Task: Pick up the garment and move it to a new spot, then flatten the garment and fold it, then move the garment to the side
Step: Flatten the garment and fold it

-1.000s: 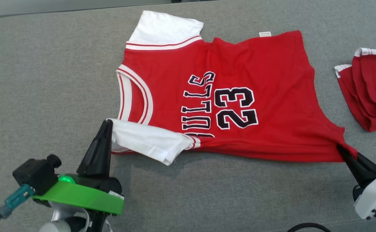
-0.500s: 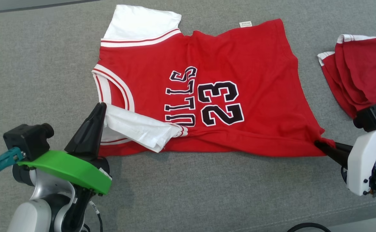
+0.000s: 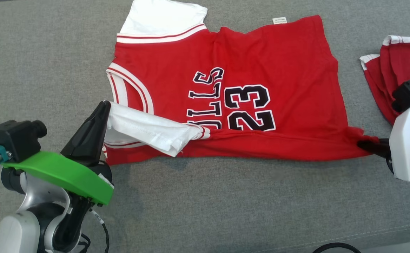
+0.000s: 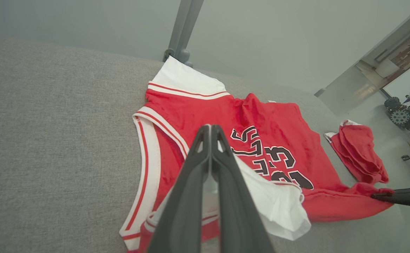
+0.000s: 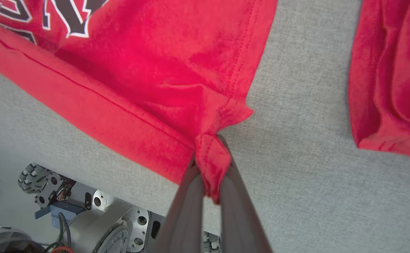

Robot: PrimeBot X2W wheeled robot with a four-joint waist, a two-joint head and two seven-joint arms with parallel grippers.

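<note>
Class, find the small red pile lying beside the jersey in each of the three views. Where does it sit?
Head view: pile at the right edge, upper half.
Left wrist view: pile right of centre, past the jersey.
Right wrist view: pile along the right edge, upper part.
Shared landmark: the jersey corner pinched in the right tool, close to the pile.
</note>
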